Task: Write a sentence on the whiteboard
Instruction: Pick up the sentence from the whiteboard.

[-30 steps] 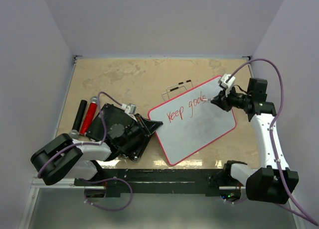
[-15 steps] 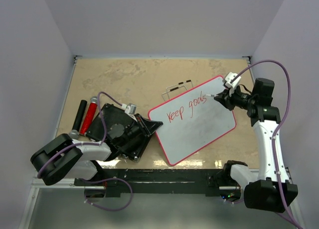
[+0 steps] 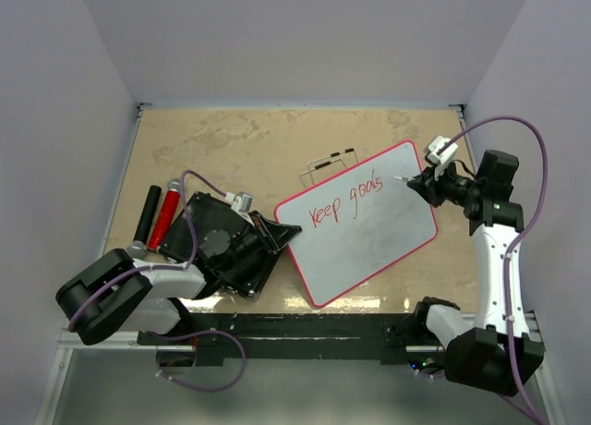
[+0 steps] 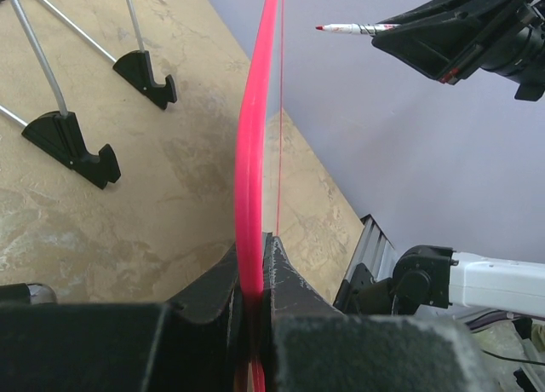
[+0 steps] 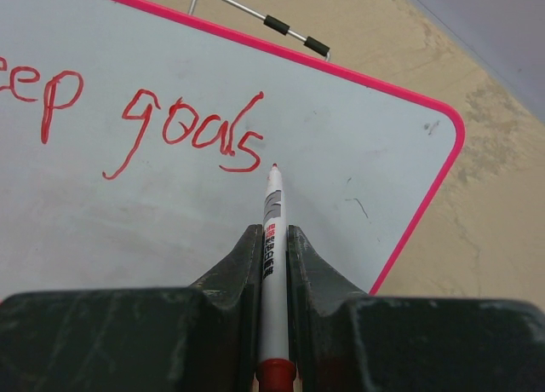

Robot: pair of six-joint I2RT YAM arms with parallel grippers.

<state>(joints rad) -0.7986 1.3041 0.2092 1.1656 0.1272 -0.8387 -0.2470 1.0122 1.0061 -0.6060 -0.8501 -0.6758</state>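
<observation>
Red-rimmed whiteboard (image 3: 369, 236) sits mid-table with the left gripper (image 3: 277, 233) clamped on its left edge, probably so it won't skid. The right gripper (image 3: 417, 183) is clenched on a marker (image 5: 272, 230), its tip lifted just past the sentence (image 3: 346, 200), which reads "Keep goals" so far, so I'd guess it's lining up the next word.

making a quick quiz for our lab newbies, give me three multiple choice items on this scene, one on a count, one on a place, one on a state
1. How many red words are on the whiteboard? A) one B) two C) four
2. Where is the marker tip? A) just right of the "s" in goals B) over the "K" C) below Keep
3. The left pincer is: A) open wide B) shut on the whiteboard's red rim C) shut on nothing
Answers: 1 B, only "Keep goals" shows; 2 A, the right wrist view shows the tip beside that letter; 3 B, the left wrist view shows it pinching the rim.
</observation>
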